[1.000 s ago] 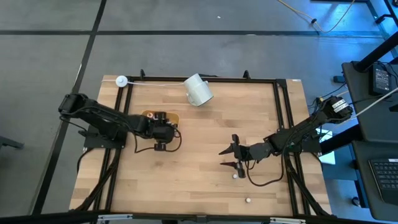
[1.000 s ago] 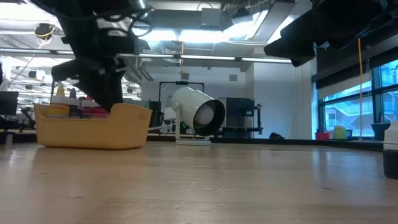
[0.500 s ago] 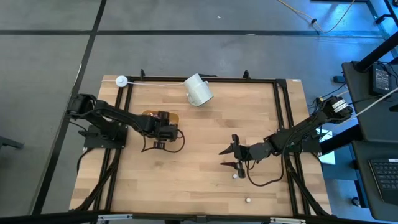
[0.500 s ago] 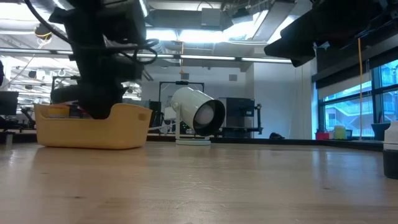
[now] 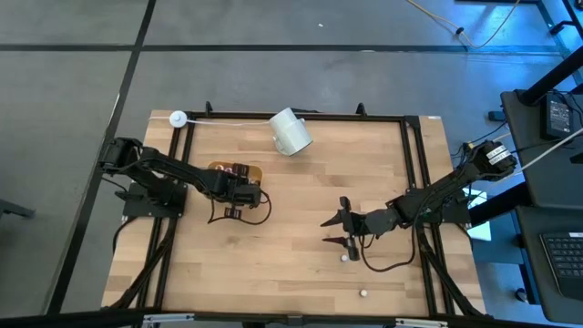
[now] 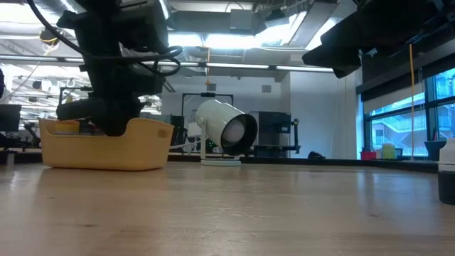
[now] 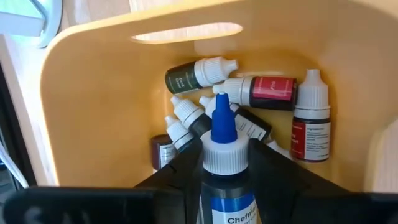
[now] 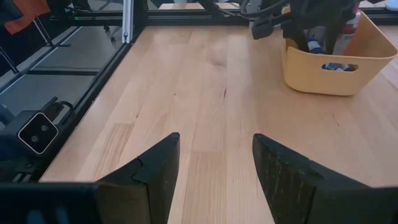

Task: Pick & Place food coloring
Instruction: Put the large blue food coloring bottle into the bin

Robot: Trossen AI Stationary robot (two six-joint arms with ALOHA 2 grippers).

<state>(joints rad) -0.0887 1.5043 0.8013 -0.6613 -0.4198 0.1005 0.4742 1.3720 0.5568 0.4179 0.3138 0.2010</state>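
Observation:
The yellow-orange tray (image 5: 219, 168) stands at the table's left and holds several food coloring bottles (image 7: 267, 90), lying and leaning against one another. My left gripper (image 7: 221, 163) reaches down into the tray (image 6: 146, 146), shut on a blue-labelled bottle with a blue tip (image 7: 222, 124). Its spot in the high view (image 5: 235, 177) covers most of the tray. My right gripper (image 5: 330, 231) hangs open above the middle of the table, nothing between its fingers (image 8: 155, 168). A small white bottle (image 5: 344, 257) stands on the table just near of it. My left gripper pinches the blue-tipped bottle between its two fingers (image 7: 177, 177), which sit on either side of its body (image 7: 214, 202) just below the white collar. The fingers slant down into the tray from above and lie along the bottle. Whether the bottle still rests on the others I cannot tell.
A big white lamp stands at the table's far edge. Another small white bottle (image 5: 363, 293) stands near the front edge, and one shows at the right edge of the low view (image 6: 446, 171). Bare wood lies between the arms.
My left gripper has sunk into the tray among the bottles and rolled a little at the wrist, then held still. My right arm has kept still.

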